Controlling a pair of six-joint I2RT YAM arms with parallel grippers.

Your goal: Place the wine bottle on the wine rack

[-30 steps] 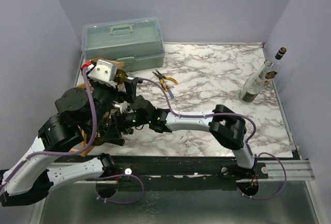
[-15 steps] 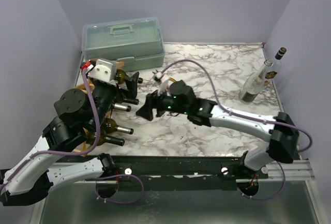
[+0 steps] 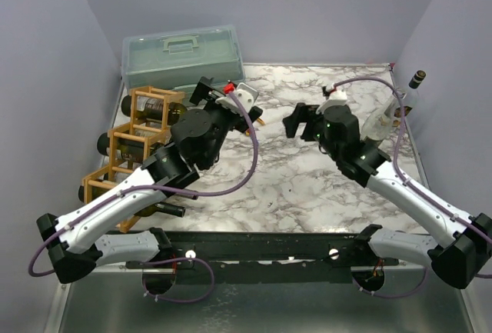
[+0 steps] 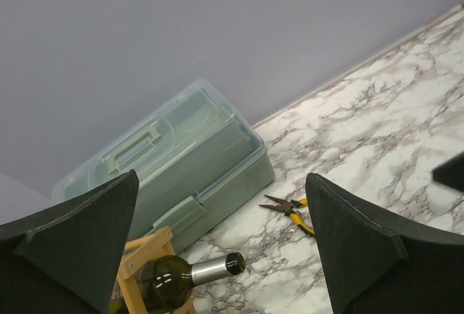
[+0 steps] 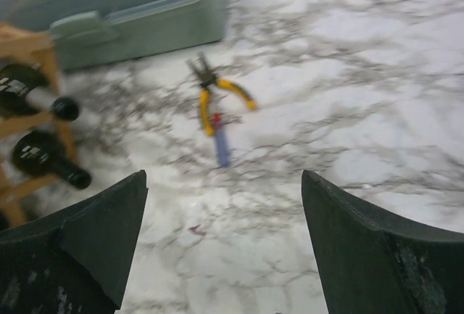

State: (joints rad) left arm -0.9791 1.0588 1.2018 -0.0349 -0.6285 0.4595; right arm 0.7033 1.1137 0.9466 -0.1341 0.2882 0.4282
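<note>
The wine bottle (image 3: 384, 121) stands well right of the spread right claw (image 3: 296, 121).

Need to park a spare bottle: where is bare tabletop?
Most bare: the near-centre marble between the left arm and the right arm, and the back strip between the toolbox and the bottles by the right wall. Crowded: the left edge, with the wine rack, and the pliers beside the toolbox.
</note>
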